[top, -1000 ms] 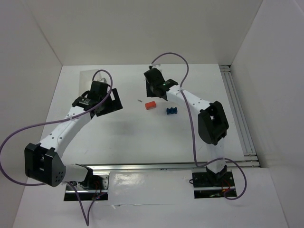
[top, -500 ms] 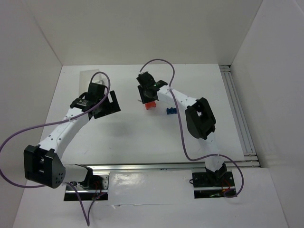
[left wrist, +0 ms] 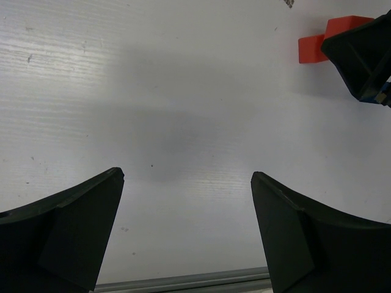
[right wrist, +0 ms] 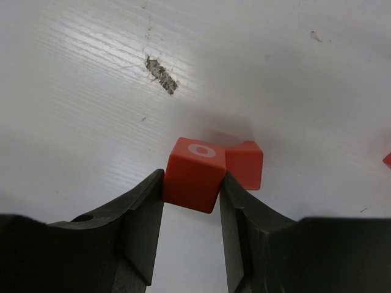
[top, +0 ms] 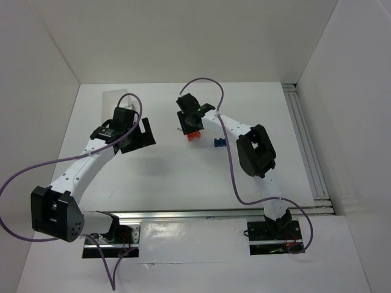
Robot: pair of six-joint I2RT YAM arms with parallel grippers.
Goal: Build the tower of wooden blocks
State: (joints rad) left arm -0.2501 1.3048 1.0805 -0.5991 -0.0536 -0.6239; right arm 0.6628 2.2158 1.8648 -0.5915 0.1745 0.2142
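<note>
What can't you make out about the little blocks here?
Top view: the blue block is tiny and partly under the right arm, so its shape is unclear.
Right wrist view: the right gripper covers the sides of the red block; another red piece is cut off at the right edge.
Left wrist view: the right gripper hides part of the red block.

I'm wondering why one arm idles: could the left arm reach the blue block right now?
Probably not easily. The right fingers, shut on the red block, sit between the open left fingers and the blue block, which lies tight beside the right arm.
</note>
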